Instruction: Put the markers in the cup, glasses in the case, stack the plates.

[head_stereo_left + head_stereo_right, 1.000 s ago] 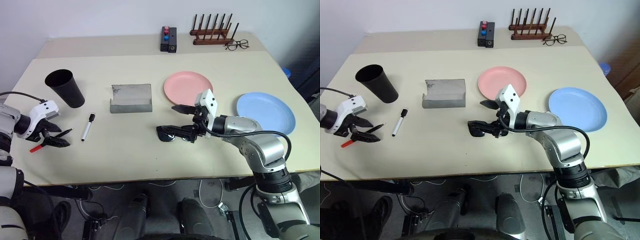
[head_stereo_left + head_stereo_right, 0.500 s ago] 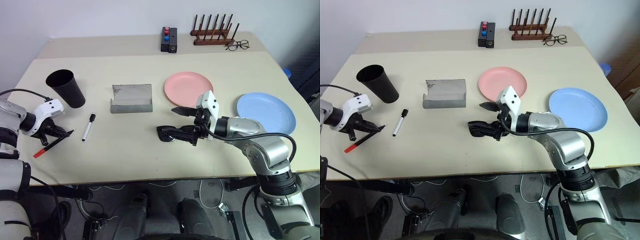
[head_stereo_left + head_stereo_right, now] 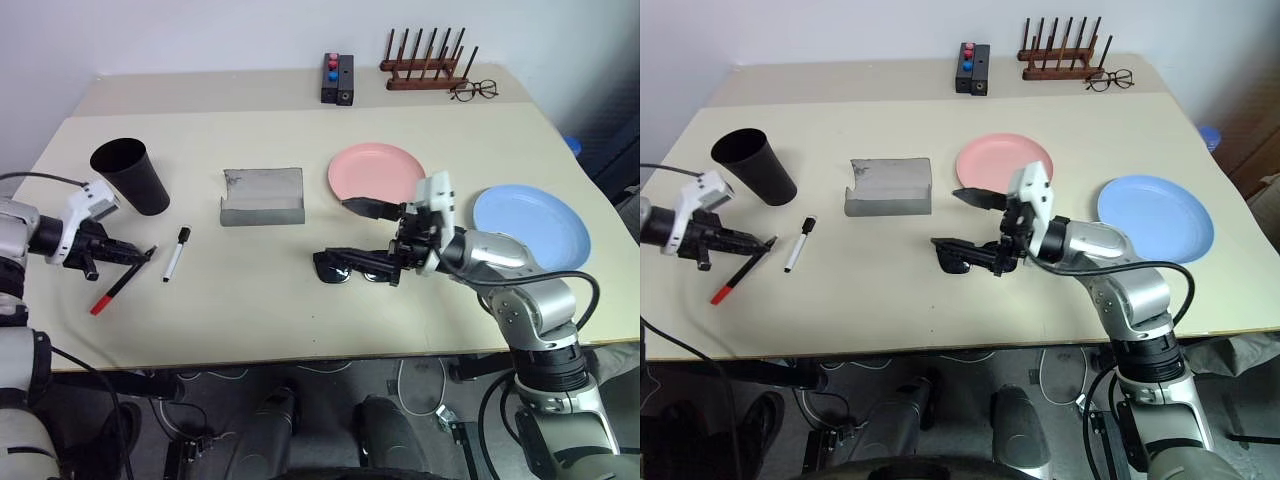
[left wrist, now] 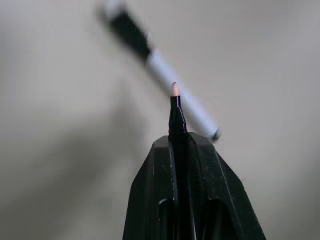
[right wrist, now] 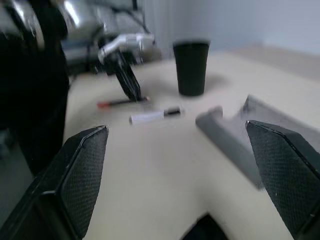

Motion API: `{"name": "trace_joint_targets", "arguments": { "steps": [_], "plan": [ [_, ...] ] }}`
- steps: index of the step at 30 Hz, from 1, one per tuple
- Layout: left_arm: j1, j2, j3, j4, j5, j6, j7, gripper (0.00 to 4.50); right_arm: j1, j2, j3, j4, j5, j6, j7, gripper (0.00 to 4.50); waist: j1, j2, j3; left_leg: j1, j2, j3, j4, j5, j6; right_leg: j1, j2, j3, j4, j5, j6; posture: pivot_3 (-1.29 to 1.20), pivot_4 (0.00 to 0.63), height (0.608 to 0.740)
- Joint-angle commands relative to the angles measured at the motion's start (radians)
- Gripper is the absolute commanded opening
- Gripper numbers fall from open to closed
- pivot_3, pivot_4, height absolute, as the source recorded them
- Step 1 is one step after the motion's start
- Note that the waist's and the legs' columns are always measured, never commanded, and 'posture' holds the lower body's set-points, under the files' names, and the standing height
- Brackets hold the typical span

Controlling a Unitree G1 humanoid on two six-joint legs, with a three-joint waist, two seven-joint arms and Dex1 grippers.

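Behind the big cream tabletop (image 3: 300,300) is a plain pale wall.

Not much of the job is done yet. The black cup (image 3: 130,176) stands near the back left corner, and I see no marker in it. The left gripper (image 3: 118,255) is by the left edge, and its fingers are squeezed shut on the red marker (image 3: 118,284). This marker hangs slanting down, red end low near the tabletop. The white marker (image 3: 176,253) with the black cap lies flat just beside it, toward the middle.

The grey case (image 3: 262,197) sits open in the middle, a bit toward the back, with nothing in it. The black glasses (image 3: 350,266) are near the middle, closer to the front edge. The right gripper (image 3: 368,232) has its fingers wide apart. One finger (image 3: 366,208) is toward the pink plate and the other (image 3: 358,254) is above the glasses. The glasses are still lying down.

The pink plate (image 3: 376,172) is behind the gripper. The blue plate (image 3: 530,224) is by the right edge. They lie well apart, so stacking is still to do.

So both markers, the glasses and the plates are all left.

I can read no words or labels anywhere.
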Motion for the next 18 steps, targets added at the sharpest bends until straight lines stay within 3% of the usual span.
{"name": "trace_joint_targets", "arguments": {
  "steps": [1,5,9,18],
  "plan": [
    [0.019,0.04,0.115,-0.142,-0.099,0.068,0.04,0.02,-0.014,-0.001,-0.022,0.003,0.009,-0.053,0.025,4.5,0.0,0.0,0.0,0.0,0.0,0.0,0.0,0.0,0.0,0.0,0.0,0.0,0.0,0.0,0.0,0.0,0.15,0.74],
    [0.029,0.028,0.221,-0.253,-0.199,0.121,0.104,0.02,-0.033,0.023,-0.032,0.038,0.024,-0.065,0.015,4.5,0.001,0.0,0.0,0.0,0.0,0.0,0.0,0.0,0.0,0.0,0.0,0.0,0.0,0.0,0.0,0.0,0.15,0.74],
    [0.013,-0.025,0.317,-0.257,-0.266,-0.011,0.215,0.02,-0.055,0.044,-0.038,0.077,0.025,-0.079,0.011,4.5,0.001,0.0,0.0,0.0,0.0,0.0,0.0,0.0,0.0,0.0,0.0,0.0,0.0,0.0,0.0,0.0,0.15,0.74],
    [-0.2,-0.078,0.369,0.045,-0.253,-0.337,0.513,0.02,-0.081,0.061,-0.024,0.146,-0.076,-0.171,-0.039,4.5,0.002,-0.001,0.0,0.0,0.0,0.0,0.001,0.001,-0.001,0.0,0.0,0.0,0.0,0.0,0.0,0.0,0.15,0.74]
  ]
}}
